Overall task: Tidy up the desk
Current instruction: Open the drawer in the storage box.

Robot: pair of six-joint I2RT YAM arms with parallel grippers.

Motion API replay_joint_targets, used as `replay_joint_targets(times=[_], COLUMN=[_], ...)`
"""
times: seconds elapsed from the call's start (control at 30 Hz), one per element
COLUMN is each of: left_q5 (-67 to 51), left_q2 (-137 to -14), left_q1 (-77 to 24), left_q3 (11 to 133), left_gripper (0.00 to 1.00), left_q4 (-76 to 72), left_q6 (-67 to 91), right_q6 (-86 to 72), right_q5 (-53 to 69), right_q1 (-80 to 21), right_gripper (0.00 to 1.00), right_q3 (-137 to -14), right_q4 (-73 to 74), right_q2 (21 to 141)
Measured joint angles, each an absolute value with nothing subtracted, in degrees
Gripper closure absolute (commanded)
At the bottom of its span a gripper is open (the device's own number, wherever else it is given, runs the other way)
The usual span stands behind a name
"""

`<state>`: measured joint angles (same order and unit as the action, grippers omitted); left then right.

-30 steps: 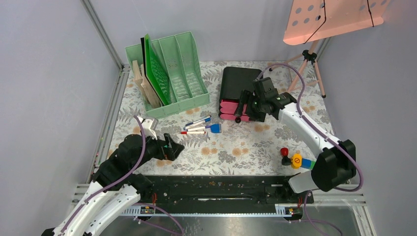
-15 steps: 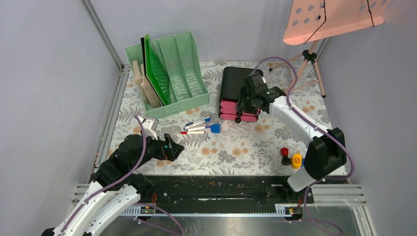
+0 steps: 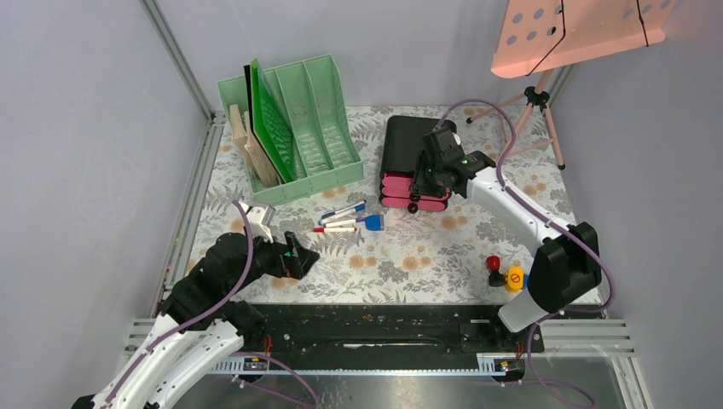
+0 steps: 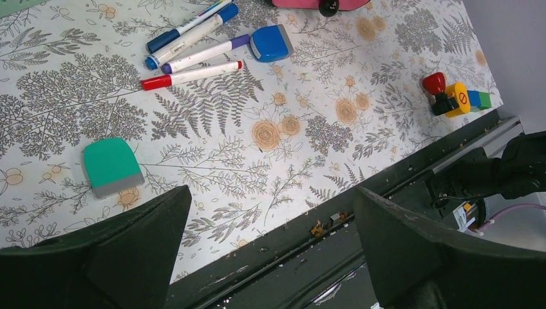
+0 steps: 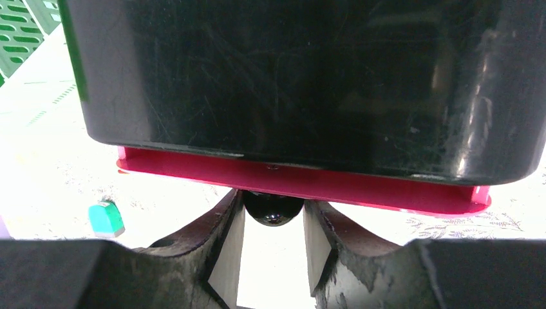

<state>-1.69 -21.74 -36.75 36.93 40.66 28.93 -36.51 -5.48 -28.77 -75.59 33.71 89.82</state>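
Note:
The desk (image 3: 426, 247) has a pale cloth with grey ferns and orange flowers. Several markers (image 3: 341, 217) and a blue eraser (image 3: 373, 222) lie at its middle; they also show in the left wrist view (image 4: 193, 55). A green eraser (image 4: 111, 166) lies near my left gripper (image 3: 298, 256), which hovers open and empty over the desk's near edge (image 4: 270, 257). My right gripper (image 3: 419, 183) is at the front of the black drawer box (image 3: 413, 145). Its fingers close on the black knob (image 5: 273, 209) of a pink drawer front (image 5: 302, 180), which sits flush with the box.
A mint-green file rack (image 3: 290, 128) with boards in it stands at the back left. A red, yellow and blue toy (image 3: 507, 277) lies at the near right. A tripod (image 3: 537, 102) with a pink board stands at the back right. A black rail (image 3: 367, 324) runs along the near edge.
My right gripper has moved back toward the drawer box and closed on the black knob. My left arm has not moved.

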Motion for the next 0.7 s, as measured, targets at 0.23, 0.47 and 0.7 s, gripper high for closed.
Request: replay_joint_targets(times=[0.23, 0.47, 0.7], left_q5=[-1.48, -1.17, 0.36], left_q2=[-23.24, -23.99, -23.92], left_q1=[-36.75, -36.75, -36.75], left_q3=[36.93, 36.93, 36.93], left_gripper=[0.01, 0.01, 0.01], left_q4=[41.01, 41.17, 41.67], left_q6=[29.02, 29.47, 30.13], right_q6=[-36.32, -36.32, -36.51], right_q5=[-4.86, -4.62, -3.53], right_q1=[-29.02, -29.47, -30.26], right_gripper=[1.0, 1.0, 1.0], right_q3=[-72.77, -69.58, -66.13], right_q4=[34.0, 34.65, 34.54], right_q2=[86.89, 83.31, 79.64])
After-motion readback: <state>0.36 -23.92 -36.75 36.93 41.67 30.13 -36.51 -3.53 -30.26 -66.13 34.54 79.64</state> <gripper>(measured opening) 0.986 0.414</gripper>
